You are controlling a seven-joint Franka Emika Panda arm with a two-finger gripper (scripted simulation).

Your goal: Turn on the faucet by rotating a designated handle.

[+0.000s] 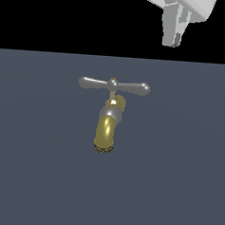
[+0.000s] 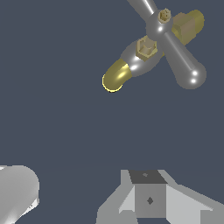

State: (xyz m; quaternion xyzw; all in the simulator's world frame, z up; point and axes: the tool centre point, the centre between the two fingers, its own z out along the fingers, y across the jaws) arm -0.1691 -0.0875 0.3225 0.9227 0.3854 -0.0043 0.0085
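The faucet [image 1: 106, 128] stands in the middle of the exterior view, with a brass-yellow curved spout, a dark mesh tip and a grey collar. The handle [image 1: 114, 85] is a slim grey crossbar with bulbous ends, lying level across the top. In the wrist view the faucet [image 2: 117, 77] and the handle [image 2: 175, 48] lie far from the fingers [image 2: 148, 199]. My gripper [image 1: 172, 40] hangs high at the exterior view's upper right, above and to the right of the handle, touching nothing. Its fingers stand close together and look shut and empty.
The faucet sits on a flat dark blue-grey surface [image 1: 43, 176]. A rounded white part of the arm [image 2: 17, 192] shows at the wrist view's edge.
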